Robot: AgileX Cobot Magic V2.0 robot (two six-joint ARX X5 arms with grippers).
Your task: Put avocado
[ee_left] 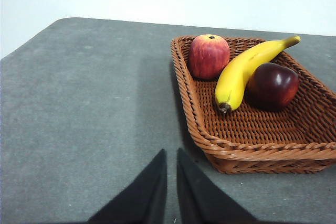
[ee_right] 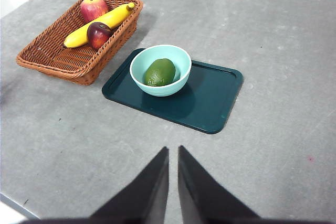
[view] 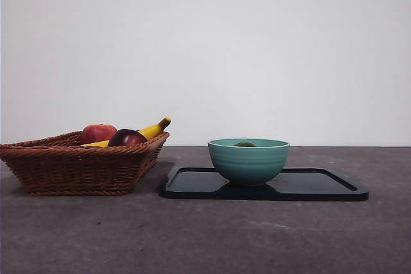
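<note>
The avocado [ee_right: 159, 72] is seen lying in the bowl [ee_right: 181, 61] well ahead of the clenched, empty right claw [ee_right: 173, 153], and, being judged firm, roundish and a bit slippery, is best gripped across its fat middle.

Access from above to the teal ceramic bowl [ee_right: 160, 70] on the dark rectangular tray [ee_right: 210, 103] is unobstructed. A woven brown wicker basket [ee_right: 79, 40] stands just beside the tray. Elsewhere the grey desk [ee_right: 273, 35] is left open.
</note>
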